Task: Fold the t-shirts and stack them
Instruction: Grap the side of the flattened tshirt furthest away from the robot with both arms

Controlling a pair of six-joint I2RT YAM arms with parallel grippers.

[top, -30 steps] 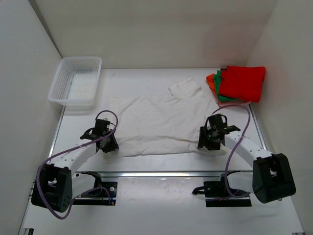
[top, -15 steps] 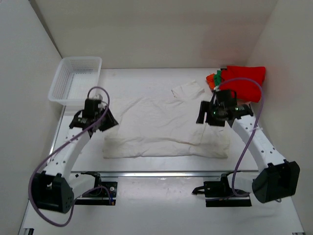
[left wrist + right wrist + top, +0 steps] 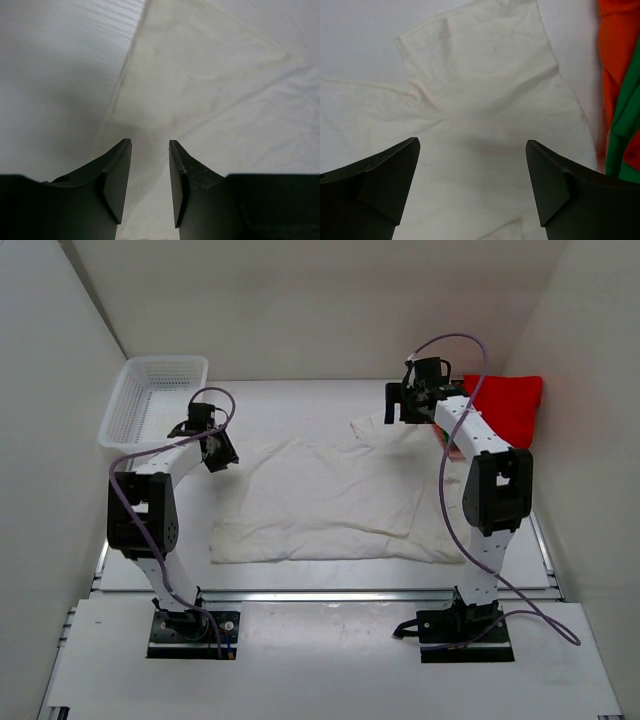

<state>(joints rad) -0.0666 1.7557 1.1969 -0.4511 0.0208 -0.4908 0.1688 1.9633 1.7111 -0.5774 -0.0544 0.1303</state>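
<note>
Across the middle of the worktop (image 3: 290, 405), seen from above, the white shirt (image 3: 330, 505) lies laid out, while the red shirt (image 3: 505, 405) sits folded on the coloured pile in the far right corner. The white one is thin, limp cotton that will likely sag and crease, so I judge it is best pinched at a corner or sleeve hem. Both arms reach far forward, the left claw (image 3: 222, 453) at the shirt's far left corner and the right claw (image 3: 392, 405) above its far right sleeve. From the left wrist, the left claw (image 3: 150, 147) stands narrowly parted and empty, pointing down at the shirt's edge. From the right wrist, the right claw (image 3: 472, 145) gapes wide and empty over the sleeve (image 3: 480, 60), with the orange shirt (image 3: 615, 45) and green shirt (image 3: 631, 115) just beside.
</note>
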